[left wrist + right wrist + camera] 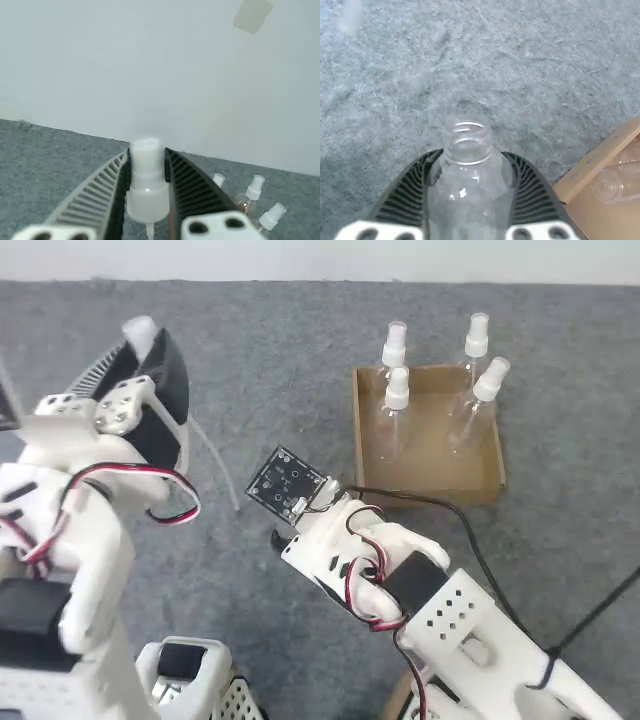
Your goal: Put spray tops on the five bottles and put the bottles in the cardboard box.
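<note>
The left gripper [146,155] clamps the spray top [147,187]; the right gripper [471,154] clamps the open bottle [468,195]. Centre the dip tube [149,231] over the bottle mouth, then lower straight.

The left arm [75,550] and right arm [460,625] are white plastic, with red, black and white cables [130,480] looping over them. The right gripper [470,152] has ribbed black fingers [407,195]; a black circuit board [287,483] tops its wrist.

Lower body of bottle [470,192] cut off at view's edge; spray top [147,192] tube likewise.
</note>
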{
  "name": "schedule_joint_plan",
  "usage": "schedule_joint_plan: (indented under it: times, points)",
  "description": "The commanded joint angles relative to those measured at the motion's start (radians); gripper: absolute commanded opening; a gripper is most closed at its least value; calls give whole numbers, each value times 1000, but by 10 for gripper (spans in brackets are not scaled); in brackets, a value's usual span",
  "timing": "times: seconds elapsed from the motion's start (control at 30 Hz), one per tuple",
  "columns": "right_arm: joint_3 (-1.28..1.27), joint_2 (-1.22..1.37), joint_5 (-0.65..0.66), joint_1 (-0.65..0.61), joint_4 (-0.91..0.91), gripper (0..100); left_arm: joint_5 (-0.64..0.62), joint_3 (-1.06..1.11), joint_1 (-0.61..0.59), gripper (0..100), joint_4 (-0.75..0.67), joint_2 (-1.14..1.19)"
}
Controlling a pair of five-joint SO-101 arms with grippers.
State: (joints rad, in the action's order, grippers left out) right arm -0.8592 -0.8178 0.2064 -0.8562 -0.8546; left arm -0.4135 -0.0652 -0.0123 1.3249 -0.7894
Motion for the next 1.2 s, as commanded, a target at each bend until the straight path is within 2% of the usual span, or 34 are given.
schedule_joint_plan:
  times: [0.0, 0.27, 0.4, 0.67, 0.73, 0.83, 0.97, 1.17]
  points:
    - [11, -50, -8, -10, 41, 6, -23, 41, -5, 10, -58, -14]
    - [-51, -50, -17, -70, 217, 6, -23, 265, -5, 9, -226, -14]
    - [-103, -50, -15, -71, 291, 6, -23, 308, -5, 9, -258, -14]
    - [-107, -50, -17, -70, 289, 6, -20, 318, -5, 9, -207, -15]
    - [-109, -50, -51, -68, 288, 6, -20, 317, -5, 9, -209, -23]
    - [-112, -48, -94, -59, 286, 6, -15, 317, -5, 9, -242, -86]
    - [-121, -48, -95, -59, 286, 6, 66, 325, -5, 9, -269, -195]
    - [-121, -48, -97, -61, 286, 6, 69, 437, -5, 9, -296, -233]
